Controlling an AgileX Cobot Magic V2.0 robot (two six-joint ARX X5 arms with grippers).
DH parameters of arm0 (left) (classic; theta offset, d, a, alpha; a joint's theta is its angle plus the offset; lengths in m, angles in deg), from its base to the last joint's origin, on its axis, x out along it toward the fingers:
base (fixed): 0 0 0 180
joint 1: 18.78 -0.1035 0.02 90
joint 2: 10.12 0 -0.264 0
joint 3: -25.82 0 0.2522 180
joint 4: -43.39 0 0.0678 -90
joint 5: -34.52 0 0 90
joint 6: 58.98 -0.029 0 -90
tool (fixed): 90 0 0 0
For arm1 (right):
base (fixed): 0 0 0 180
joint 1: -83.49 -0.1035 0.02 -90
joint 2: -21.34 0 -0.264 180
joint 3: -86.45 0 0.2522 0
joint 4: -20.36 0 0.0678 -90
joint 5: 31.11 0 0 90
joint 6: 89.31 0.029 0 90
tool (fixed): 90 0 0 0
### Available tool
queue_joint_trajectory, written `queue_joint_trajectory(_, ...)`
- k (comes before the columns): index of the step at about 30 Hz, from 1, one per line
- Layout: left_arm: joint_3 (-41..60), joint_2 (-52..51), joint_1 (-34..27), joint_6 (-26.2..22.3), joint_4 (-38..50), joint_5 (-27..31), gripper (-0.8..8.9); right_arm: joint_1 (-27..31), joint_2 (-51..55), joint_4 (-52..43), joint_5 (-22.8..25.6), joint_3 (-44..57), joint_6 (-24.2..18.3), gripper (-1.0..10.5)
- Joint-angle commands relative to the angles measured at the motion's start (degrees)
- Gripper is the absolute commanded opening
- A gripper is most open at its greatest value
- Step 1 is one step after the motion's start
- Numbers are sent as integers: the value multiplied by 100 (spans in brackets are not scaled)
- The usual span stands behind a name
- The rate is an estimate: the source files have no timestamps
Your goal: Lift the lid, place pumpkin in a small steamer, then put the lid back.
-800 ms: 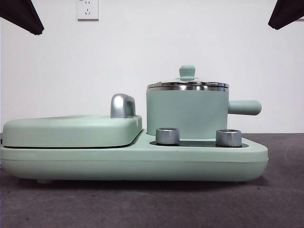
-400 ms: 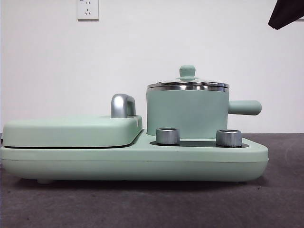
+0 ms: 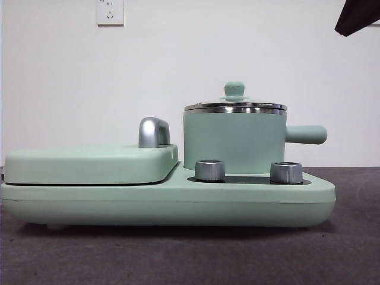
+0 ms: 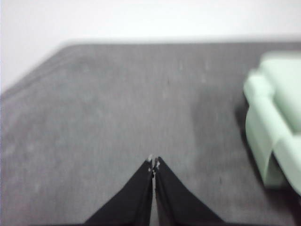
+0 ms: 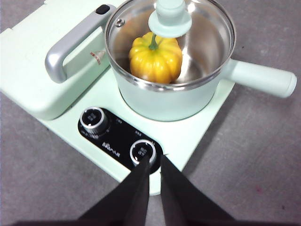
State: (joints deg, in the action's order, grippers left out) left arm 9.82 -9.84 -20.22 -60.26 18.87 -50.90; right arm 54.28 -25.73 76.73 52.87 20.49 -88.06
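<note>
The small steamer (image 3: 234,142) stands on the right half of a mint-green cooker base (image 3: 166,205), its side handle pointing right. The lid (image 3: 234,107) rests on its rim, knob up. Through the glass of the lid (image 5: 207,28) in the right wrist view, the pumpkin (image 5: 155,59) sits inside the small steamer (image 5: 174,101), stem up. My right gripper (image 5: 152,161) hovers high above the cooker's dials, holding nothing, with a narrow gap between its jaws. My left gripper (image 4: 154,162) is shut and empty over bare grey table, off to the side of the cooker.
A flat mint-green griddle cover (image 3: 89,163) with a chrome handle (image 3: 153,132) fills the cooker's left half. Two steel dials (image 3: 209,170) (image 3: 285,172) stand in front of the pot. One black arm tip (image 3: 359,15) shows at the top right corner.
The black arm tip at the top left corner of the front view has moved out of the picture. Pot, lid and cooker have not moved.
</note>
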Motion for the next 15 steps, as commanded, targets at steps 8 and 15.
queue_joint_trajectory(8,96,-9,-7,109,11,-9,7,-35,-28,-63,7,-42,-39,35)
queue_joint_trajectory(15,96,-9,-7,109,9,-9,7,-33,-26,-61,15,-42,-70,35)
